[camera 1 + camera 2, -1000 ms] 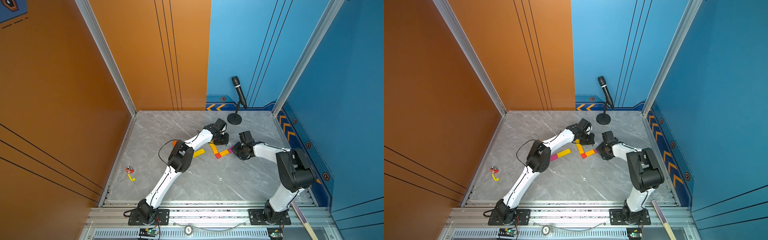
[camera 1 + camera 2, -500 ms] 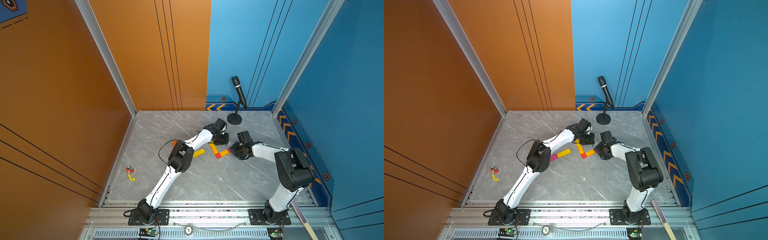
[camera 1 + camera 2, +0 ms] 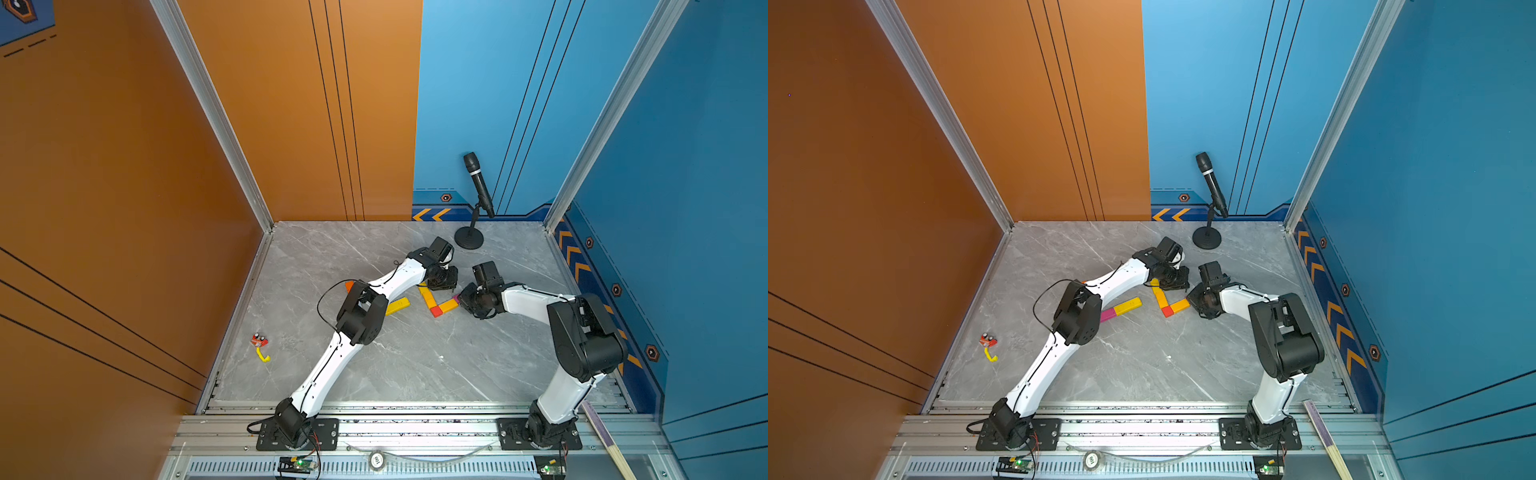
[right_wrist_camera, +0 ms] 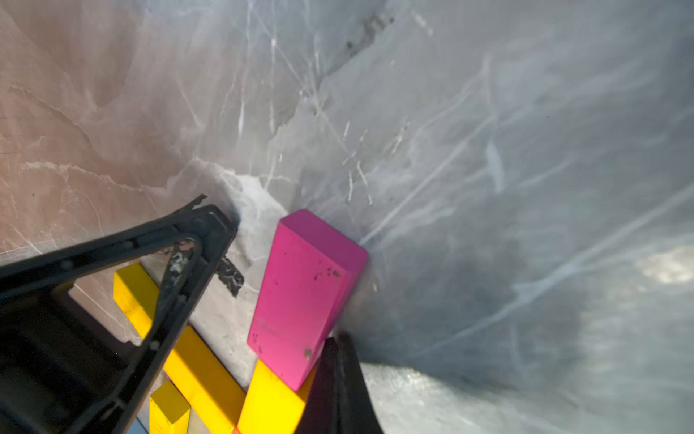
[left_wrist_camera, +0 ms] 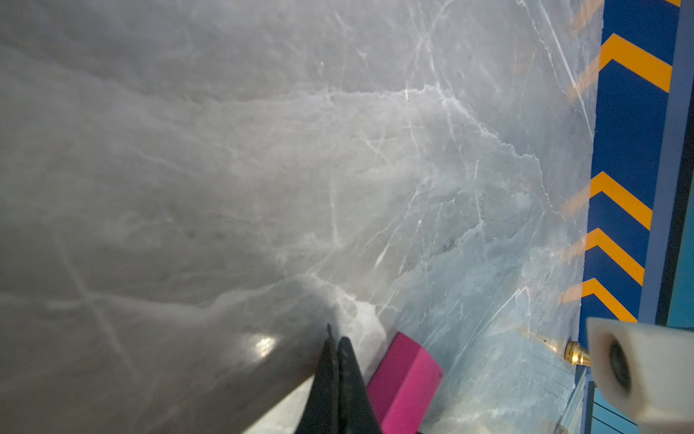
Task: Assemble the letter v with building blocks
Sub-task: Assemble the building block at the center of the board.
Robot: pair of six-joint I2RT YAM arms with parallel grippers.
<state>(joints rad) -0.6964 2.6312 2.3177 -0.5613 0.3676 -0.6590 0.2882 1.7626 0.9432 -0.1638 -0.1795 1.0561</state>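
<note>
Four building blocks [image 3: 436,311] make a V on the tabletop [image 3: 415,365]: one yellow, one red, one amber, one pink brick [image 4: 308,293] at its 2 o'clock tip. The left end effector [image 5: 337,340] and the right end effector [image 4: 338,342] are both clenched, empty.

You have a V lying flat. A yellow bar [image 3: 426,296] forms one stroke and a red cube [image 3: 436,311] sits at the vertex. An amber brick [image 3: 448,306] starts the other stroke, and a pink brick [image 4: 308,297] meets its far end. Well apart, a yellow brick [image 3: 1128,306] butts end to end against a second pink brick [image 3: 1108,315]. You see only a corner of an orange block [image 3: 349,286].
</note>
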